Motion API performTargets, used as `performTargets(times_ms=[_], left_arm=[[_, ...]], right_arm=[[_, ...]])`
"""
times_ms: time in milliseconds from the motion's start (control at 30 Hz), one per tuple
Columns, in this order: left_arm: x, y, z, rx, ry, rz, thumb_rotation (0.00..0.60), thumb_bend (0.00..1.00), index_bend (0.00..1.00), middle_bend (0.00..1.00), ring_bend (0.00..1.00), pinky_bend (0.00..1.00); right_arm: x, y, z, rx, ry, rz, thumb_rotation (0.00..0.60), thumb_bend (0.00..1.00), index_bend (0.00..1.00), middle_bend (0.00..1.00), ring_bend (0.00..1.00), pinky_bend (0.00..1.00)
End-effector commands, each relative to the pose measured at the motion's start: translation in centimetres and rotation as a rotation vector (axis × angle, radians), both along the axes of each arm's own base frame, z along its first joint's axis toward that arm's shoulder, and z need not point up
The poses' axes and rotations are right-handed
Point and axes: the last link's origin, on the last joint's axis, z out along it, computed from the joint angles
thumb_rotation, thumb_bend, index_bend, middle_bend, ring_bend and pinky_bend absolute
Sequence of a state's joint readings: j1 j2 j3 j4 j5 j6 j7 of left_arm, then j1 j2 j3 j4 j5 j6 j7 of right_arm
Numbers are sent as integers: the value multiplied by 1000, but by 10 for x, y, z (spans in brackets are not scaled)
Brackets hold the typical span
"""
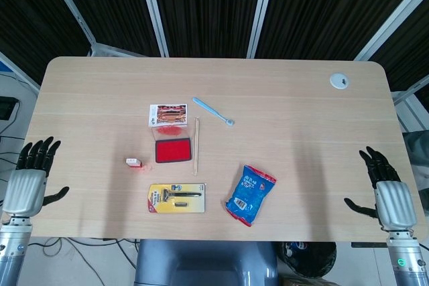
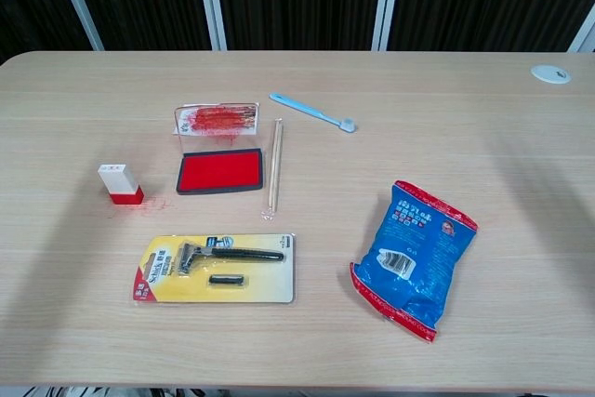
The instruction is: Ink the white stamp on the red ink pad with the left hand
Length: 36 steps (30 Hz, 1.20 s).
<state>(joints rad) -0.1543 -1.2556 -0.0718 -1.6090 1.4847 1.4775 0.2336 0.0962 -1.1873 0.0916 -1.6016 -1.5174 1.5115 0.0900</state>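
Overhead, head view: left hand over the table's left edge, fingers spread, holding nothing; right hand just inside the right edge, likewise spread and empty. White stamp lies just left of the red ink pad, apart from it, well away from both hands.

Chest view: no hands visible. Stamp red end down-right, left of the pad. Razor pack nearer; blue snack bag right; toothbrush behind.
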Motion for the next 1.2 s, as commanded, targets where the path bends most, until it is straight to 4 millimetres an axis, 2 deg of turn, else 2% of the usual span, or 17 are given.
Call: performTargets(times_ms=[33,133,233,333,500,633,733,867,1000,1200], left_arm=[[1,2,-2,-9,12,-3,600,11,0,0,0,0],[4,4,-4,-30,33,-19,600,11,0,0,0,1],[11,11,-6,-54,46,-35,600,12,0,0,0,46],[22,24,-9,-73,75,-63,600,19,0,0,0,72],[39,44,-27,-156,97,-63,600,35,27,6,1,91],[50,63,-45,-217,135,-56,600,56,148,89,64,169],[57,75,-60,-247,158,-45,600,65,174,153,124,237],[63,87,-78,-277,197,-39,600,81,192,196,151,261],[68,97,-95,-307,231,-32,600,111,258,258,165,265],[71,106,-115,-341,276,-21,600,143,312,309,172,265]], right_arm=[[0,0,0,1,-2,-1,600,31,0,0,0,181],[0,0,0,3,-4,-5,600,32,0,0,0,181],[-1,0,0,5,-9,-9,600,33,0,0,0,181],[-1,0,0,12,-13,-10,600,35,0,0,0,180],[-1,0,0,19,-21,-10,600,37,0,0,0,181],[-2,0,1,22,-27,-17,600,38,0,0,0,180],[-2,-1,0,25,-32,-21,600,39,0,0,0,181],[-2,-1,1,28,-38,-26,600,41,0,0,0,181],[-2,-2,1,31,-43,-28,600,47,0,0,0,181],[-3,-2,1,33,-52,-30,600,56,0,0,0,181]])
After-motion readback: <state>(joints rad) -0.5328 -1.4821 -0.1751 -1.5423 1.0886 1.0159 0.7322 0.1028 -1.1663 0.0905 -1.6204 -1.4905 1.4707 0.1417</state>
